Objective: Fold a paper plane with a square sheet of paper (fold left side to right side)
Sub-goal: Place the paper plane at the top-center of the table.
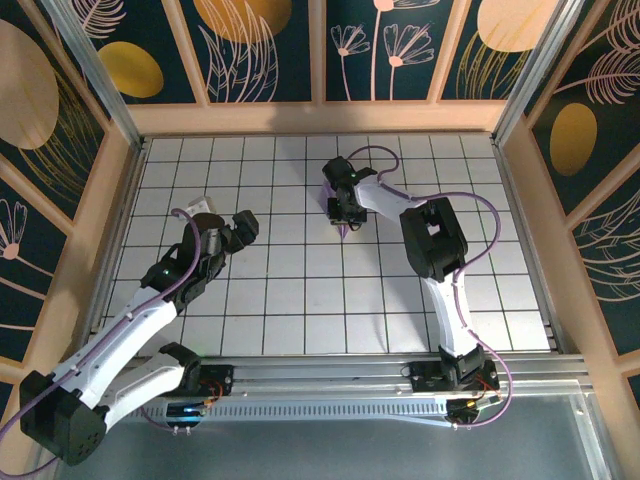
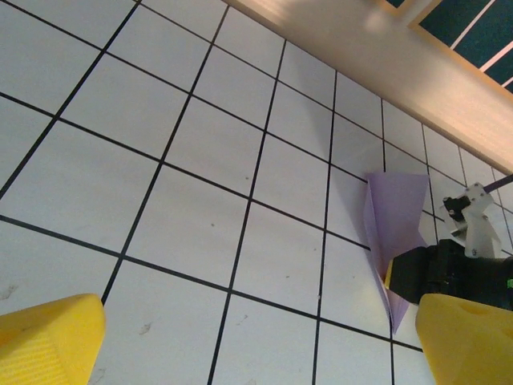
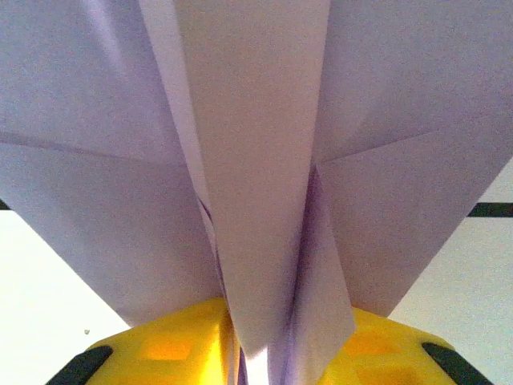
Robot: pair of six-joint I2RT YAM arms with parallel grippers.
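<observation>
The square sheet of paper stands folded into a pale lavender paper plane [image 1: 344,227] on the white tiles at the back middle of the table. In the right wrist view the paper plane [image 3: 256,160] spreads its wings wide, and its centre fold hangs down between my yellow fingers [image 3: 168,349]. My right gripper [image 3: 276,365] is slightly open around that fold, with a slit of light beside the paper. My left gripper [image 1: 243,228] is wide open over bare tiles about two tiles to the left. From the left wrist, the paper plane [image 2: 397,212] appears at the right, with the right gripper [image 2: 425,273] on its lower part.
A wooden rim [image 1: 320,118] and aluminium posts [image 1: 100,80] wall in the tiled table [image 1: 300,290]. The right arm [image 1: 432,240] reaches across the right half of the table. A metal rail [image 1: 330,375] runs along the near edge.
</observation>
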